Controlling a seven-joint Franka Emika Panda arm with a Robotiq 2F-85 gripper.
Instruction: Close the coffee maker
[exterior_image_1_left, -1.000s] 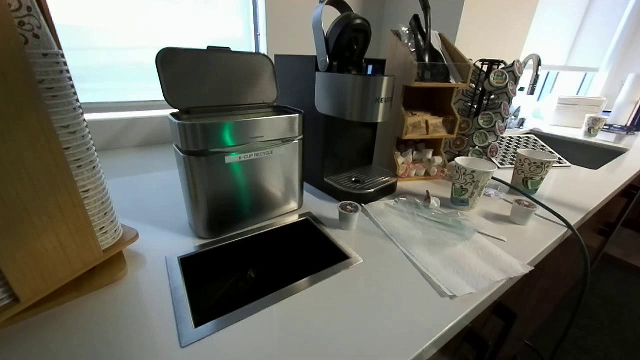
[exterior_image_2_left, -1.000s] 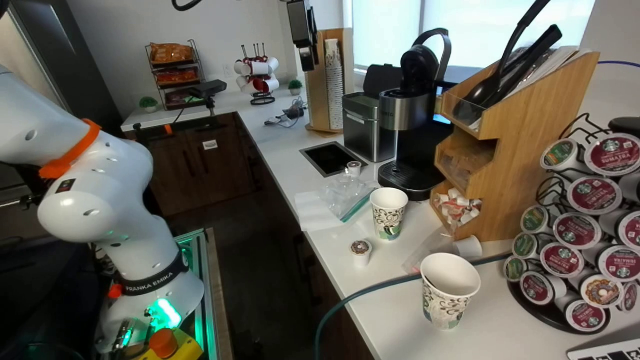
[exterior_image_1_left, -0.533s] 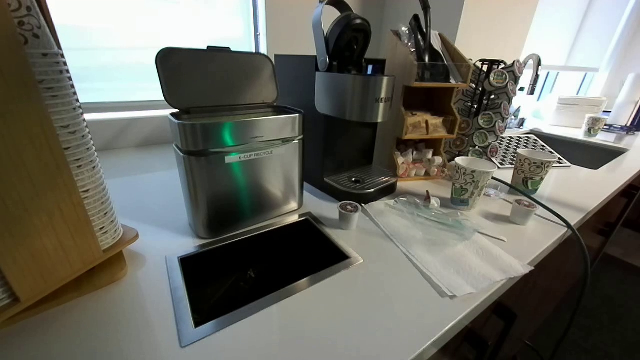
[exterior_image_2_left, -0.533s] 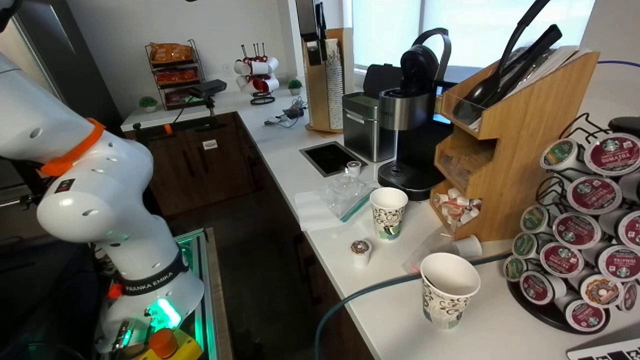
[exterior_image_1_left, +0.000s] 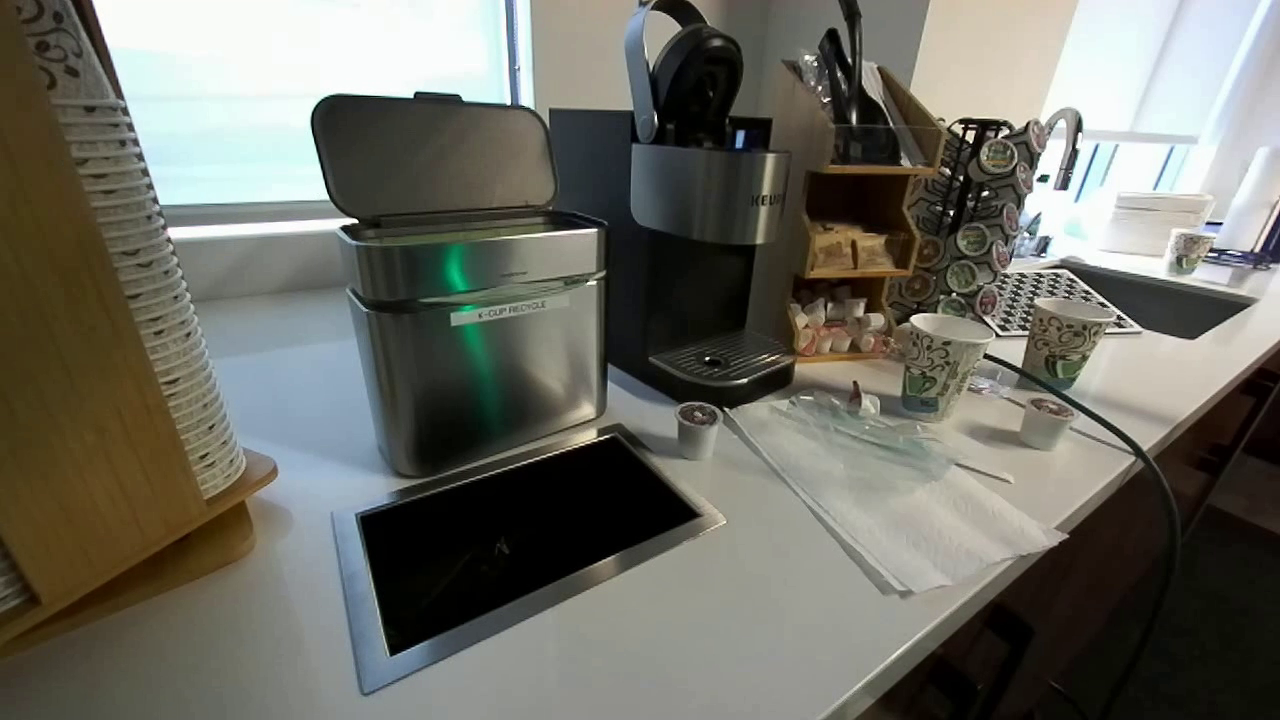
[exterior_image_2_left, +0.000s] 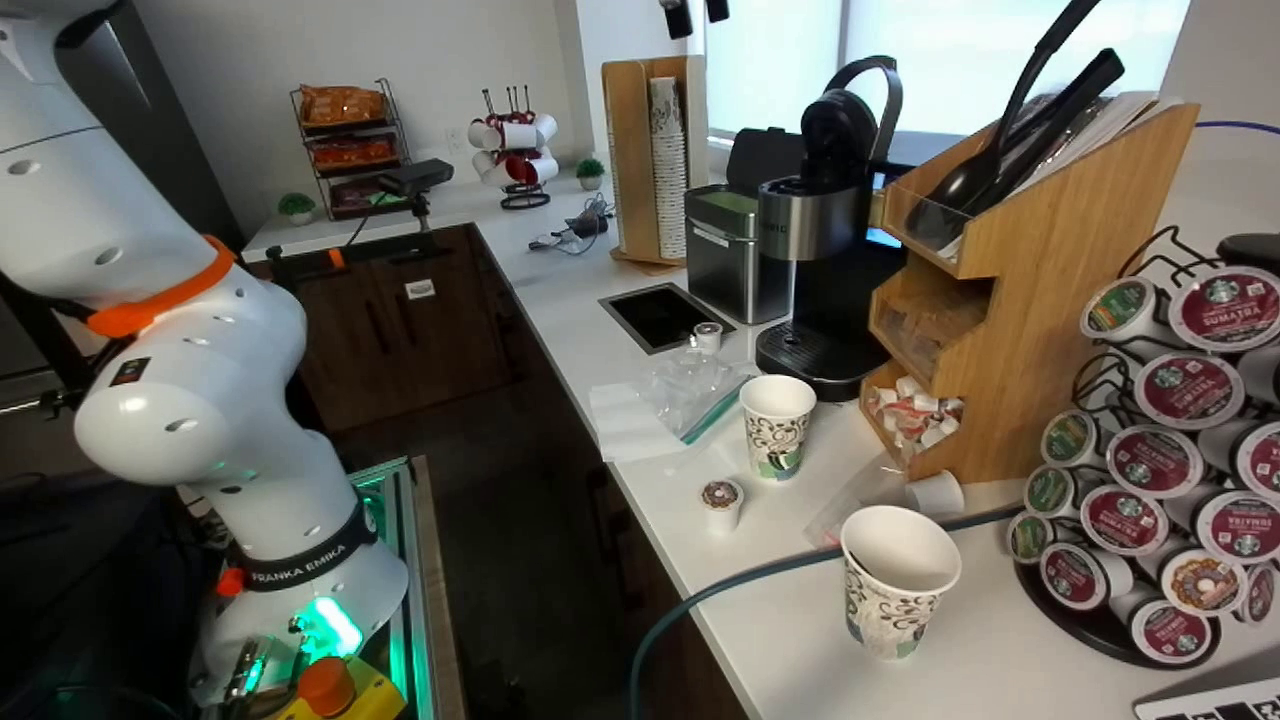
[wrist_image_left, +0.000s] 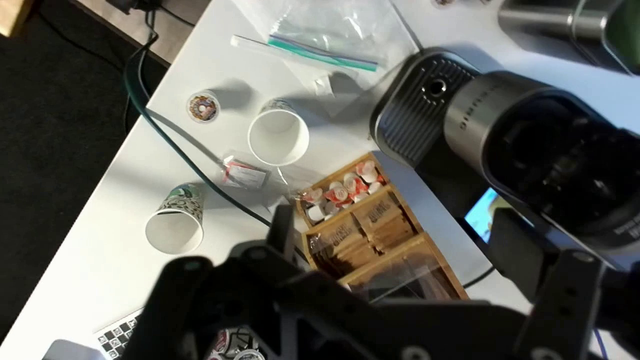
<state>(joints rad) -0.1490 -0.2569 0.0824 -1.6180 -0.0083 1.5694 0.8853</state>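
The coffee maker stands behind the counter's built-in opening, with its rounded top and handle raised open. In the other exterior picture the coffee maker also shows its lid tilted up and back. In the wrist view the coffee maker is at the right, seen from above, with its dark open top facing me. My gripper is wide open and empty, above the wooden organizer and beside the coffee maker. In an exterior view only the fingertips of the gripper show at the top edge, apart from everything.
A steel canister with its lid up stands beside the coffee maker. A wooden organizer with utensils stands on its other side. Paper cups, a pod, a plastic bag and a pod rack are on the counter.
My gripper has moved up and to the right in an exterior view and has turned, so its two fingertips now show apart. The arm has swung with it. The coffee maker looks unchanged.
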